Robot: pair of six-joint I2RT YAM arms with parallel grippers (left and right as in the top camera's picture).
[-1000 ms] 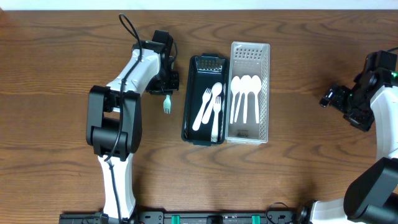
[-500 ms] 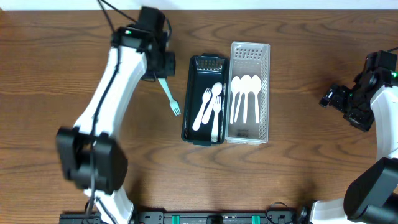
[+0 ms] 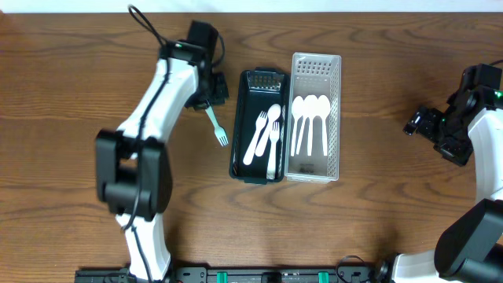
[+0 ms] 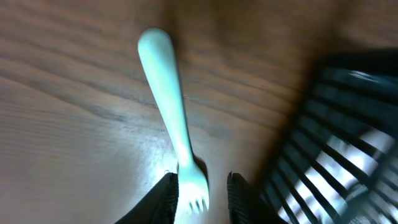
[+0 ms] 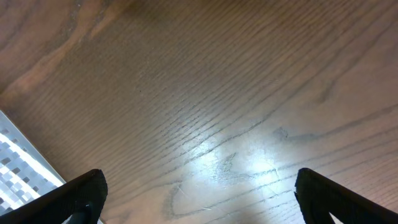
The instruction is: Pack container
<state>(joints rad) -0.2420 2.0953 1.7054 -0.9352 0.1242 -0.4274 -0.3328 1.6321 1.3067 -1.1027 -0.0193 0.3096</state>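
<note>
Mint-green plastic fork [image 3: 217,126] apparently lying on the wooden surface [image 3: 377,212], just beside the black plastic tray [image 3: 236,157].
Left claw [image 4: 202,196] hovers well above its handle end, fingers apart, not pinching; right claw [image 5: 199,193] gapes wide. Likely light, stiff, slick: grip the handle mid-length.

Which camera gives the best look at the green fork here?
Left wrist: the fork fills the frame, handle tip to tines, though slightly blurred. Overhead shows it small beside the black tray, its handle end under the left gripper. Right wrist shows table and a basket corner, no fork.
</note>
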